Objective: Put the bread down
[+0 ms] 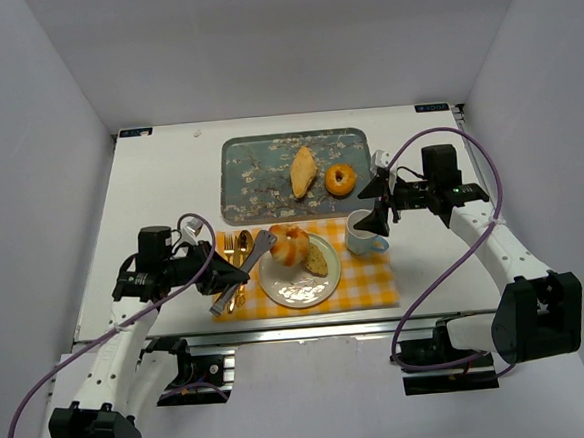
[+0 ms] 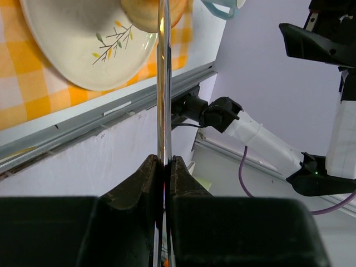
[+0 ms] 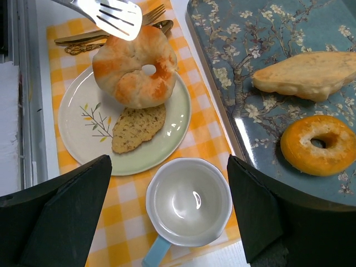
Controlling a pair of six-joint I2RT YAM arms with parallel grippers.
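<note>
The bread (image 1: 290, 245), a golden-brown ring-shaped roll with paler patches, was still held in the tongs at the far left part of the plate (image 1: 288, 290), touching a flat speckled slice (image 1: 318, 259) on its right.

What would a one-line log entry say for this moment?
left gripper: shut on tongs | tongs tip: holding ring bread at plate | right gripper: open, over cup

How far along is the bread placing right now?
Nearly done: a flat slice lies on the plate, and a ring-shaped roll is still held in the tongs at the plate's far left. In hand: the left tool is shut on metal tongs, whose tip is at the roll. Left: opening the tongs to let the roll go, then drawing them away; a long pastry and a doughnut sit on the tray. The right tool hangs open above the cup.
</note>
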